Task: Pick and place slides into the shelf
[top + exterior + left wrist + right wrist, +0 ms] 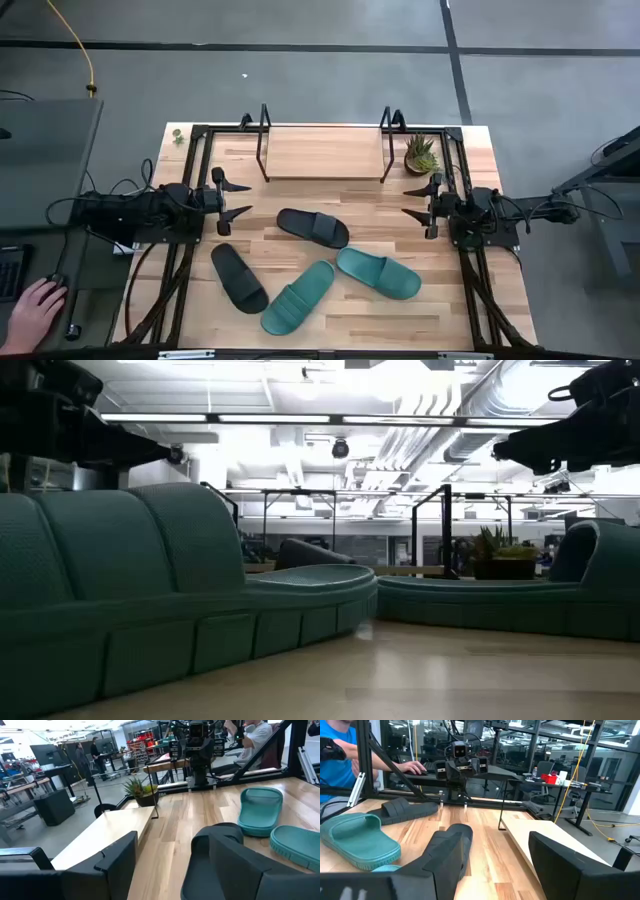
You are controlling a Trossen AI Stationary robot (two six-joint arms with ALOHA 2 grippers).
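Left gripper (238,197) parked at the tabletop's (500,300) left edge, fingers spread, gripping nothing. Four wide-strapped slides flat on the wood in front of the shelf (325,152): black slide (238,277), teal slide (298,297), second black slide (312,227), second teal slide (378,273). Right gripper (417,200) at the right edge, fingers likewise apart, empty.

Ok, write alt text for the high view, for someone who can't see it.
Four slides lie loose on a wooden table: two black slides and two teal slides, in front of an empty low shelf at the far edge. The left gripper and right gripper wait open at either side, holding nothing. A small potted plant stands beside the shelf.
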